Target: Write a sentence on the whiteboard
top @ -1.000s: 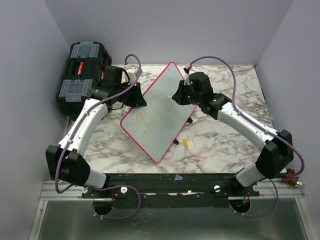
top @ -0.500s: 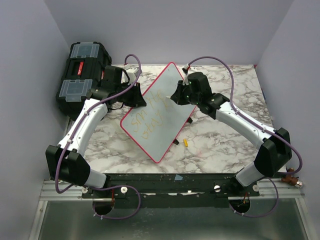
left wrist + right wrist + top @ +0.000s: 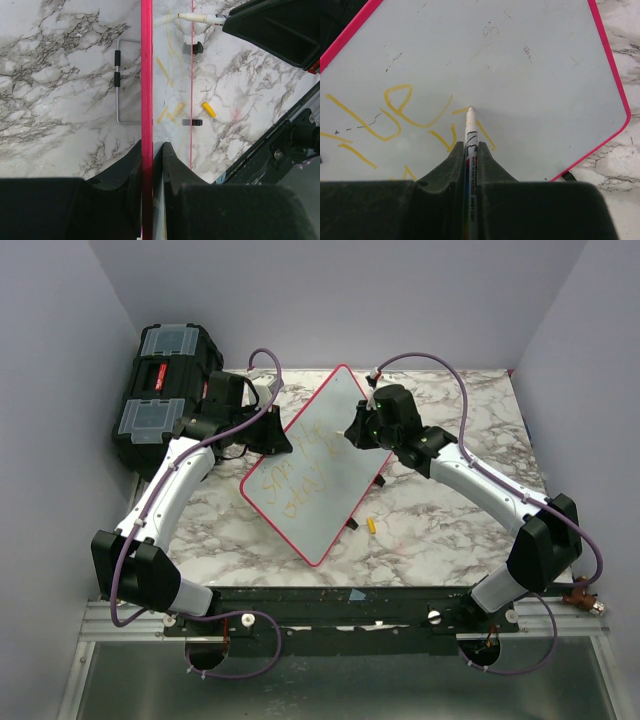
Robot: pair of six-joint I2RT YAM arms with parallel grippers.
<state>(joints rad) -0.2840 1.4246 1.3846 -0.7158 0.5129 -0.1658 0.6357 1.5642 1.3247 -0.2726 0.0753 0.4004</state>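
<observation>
The whiteboard (image 3: 325, 430) lies at an angle on the marble table, white with a pink-red frame (image 3: 146, 70). My left gripper (image 3: 152, 146) is shut on its left edge, one finger on each side of the frame. My right gripper (image 3: 470, 146) is shut on a white whiteboard marker (image 3: 470, 131), and the marker's tip touches the board surface (image 3: 530, 65). The sentence (image 3: 395, 116) shows as yellow strokes left of and around the tip. In the top view the sentence (image 3: 295, 475) runs in two lines across the board, with my right gripper (image 3: 358, 425) over its upper part.
A black toolbox (image 3: 162, 390) stands at the back left behind the left arm. A small yellow cap (image 3: 371, 525) lies on the table by the board's lower right edge. Two black clips (image 3: 193, 48) sit on the board's far edge, and a wire bracket (image 3: 119, 85) lies beside the frame.
My right gripper has shifted slightly over the upper part of the board with the marker in it. The left gripper and the board have not moved.
</observation>
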